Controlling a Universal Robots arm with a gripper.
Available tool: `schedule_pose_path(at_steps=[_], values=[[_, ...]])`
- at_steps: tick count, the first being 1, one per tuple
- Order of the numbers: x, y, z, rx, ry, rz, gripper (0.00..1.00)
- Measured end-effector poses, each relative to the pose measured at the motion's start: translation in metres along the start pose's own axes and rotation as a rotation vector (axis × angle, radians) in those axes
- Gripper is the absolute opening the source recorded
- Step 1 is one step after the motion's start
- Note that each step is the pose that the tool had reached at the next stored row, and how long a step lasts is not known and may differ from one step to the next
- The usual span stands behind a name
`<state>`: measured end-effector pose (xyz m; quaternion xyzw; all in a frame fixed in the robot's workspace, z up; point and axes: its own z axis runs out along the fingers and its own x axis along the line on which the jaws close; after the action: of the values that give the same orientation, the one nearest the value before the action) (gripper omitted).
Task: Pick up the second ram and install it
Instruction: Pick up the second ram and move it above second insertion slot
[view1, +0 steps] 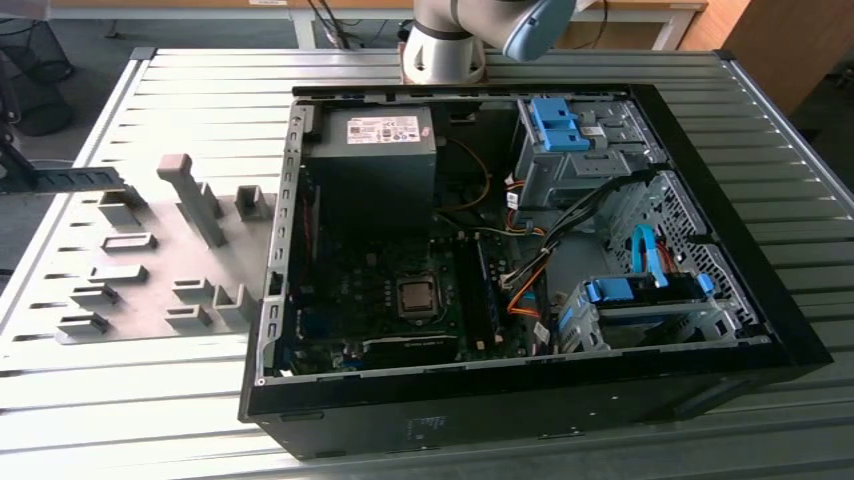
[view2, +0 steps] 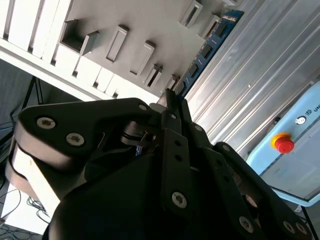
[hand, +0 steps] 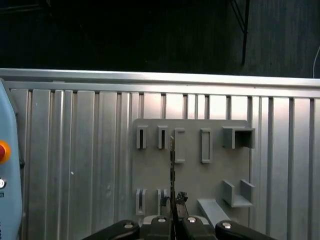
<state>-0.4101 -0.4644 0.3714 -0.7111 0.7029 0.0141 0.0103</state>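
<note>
You've got a ribbed table (view1: 120, 420) in bare brushed metal, a matt grey plastic holder plate (hand: 190, 175), a smooth blue-green second ram (view2: 205, 50), and a matt black gripper (view2: 171, 102) with shiny screws (view2: 179, 200).

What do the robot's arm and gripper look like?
In the exterior view the arm is a rounded silver-grey tube with a light blue joint cap. In both wrist views the gripper is matt black, built from flat angular link bars pinned with round silver screw heads, and it narrows to slim jaws.
</note>
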Motion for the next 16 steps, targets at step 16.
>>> schedule_pose_path(at_steps=[16], values=[[-0.0013,0.0002,-0.0356,-0.0001,0.0002,0.0,0.14]])
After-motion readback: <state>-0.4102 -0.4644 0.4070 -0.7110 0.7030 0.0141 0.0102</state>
